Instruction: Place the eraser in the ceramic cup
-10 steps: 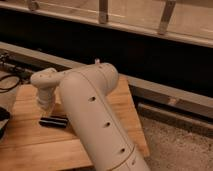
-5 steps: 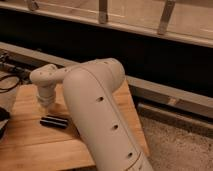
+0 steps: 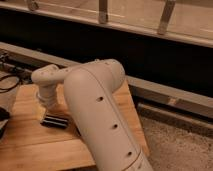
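The black eraser [image 3: 55, 121] lies flat on the wooden table [image 3: 30, 147], just under the gripper claw [image 3: 45, 109] and a little to its right in the picture. The gripper claw hangs low over the eraser's left end, very close to it. I cannot tell if the gripper claw is spread or pressed together. The big white arm [image 3: 97, 105] bends in from the right. Far to the right is a speckled floor [image 3: 175, 145].

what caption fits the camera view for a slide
Gripper poised over the black eraser on the wooden table
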`<state>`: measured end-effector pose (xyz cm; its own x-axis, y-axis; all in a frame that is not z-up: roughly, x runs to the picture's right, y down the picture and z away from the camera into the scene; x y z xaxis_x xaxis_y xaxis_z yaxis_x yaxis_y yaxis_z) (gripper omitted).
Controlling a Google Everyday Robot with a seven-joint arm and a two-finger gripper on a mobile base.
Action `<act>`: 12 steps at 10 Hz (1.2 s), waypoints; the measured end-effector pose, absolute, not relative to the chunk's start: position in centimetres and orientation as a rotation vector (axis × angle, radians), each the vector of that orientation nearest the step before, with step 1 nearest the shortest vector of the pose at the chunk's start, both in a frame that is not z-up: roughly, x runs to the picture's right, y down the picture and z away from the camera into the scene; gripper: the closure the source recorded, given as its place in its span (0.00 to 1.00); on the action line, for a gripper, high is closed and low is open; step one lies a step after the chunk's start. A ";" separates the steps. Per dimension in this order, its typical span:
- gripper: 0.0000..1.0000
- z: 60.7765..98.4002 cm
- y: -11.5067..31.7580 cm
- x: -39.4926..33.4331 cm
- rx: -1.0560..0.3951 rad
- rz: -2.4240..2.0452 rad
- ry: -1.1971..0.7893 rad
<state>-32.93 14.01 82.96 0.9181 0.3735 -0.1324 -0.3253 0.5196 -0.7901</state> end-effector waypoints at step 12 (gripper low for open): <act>0.20 84.2 17.7 -35.6 -1.055 0.348 -0.032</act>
<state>-35.63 17.73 84.17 0.9451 0.2956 -0.1393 -0.2649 0.4436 -0.8561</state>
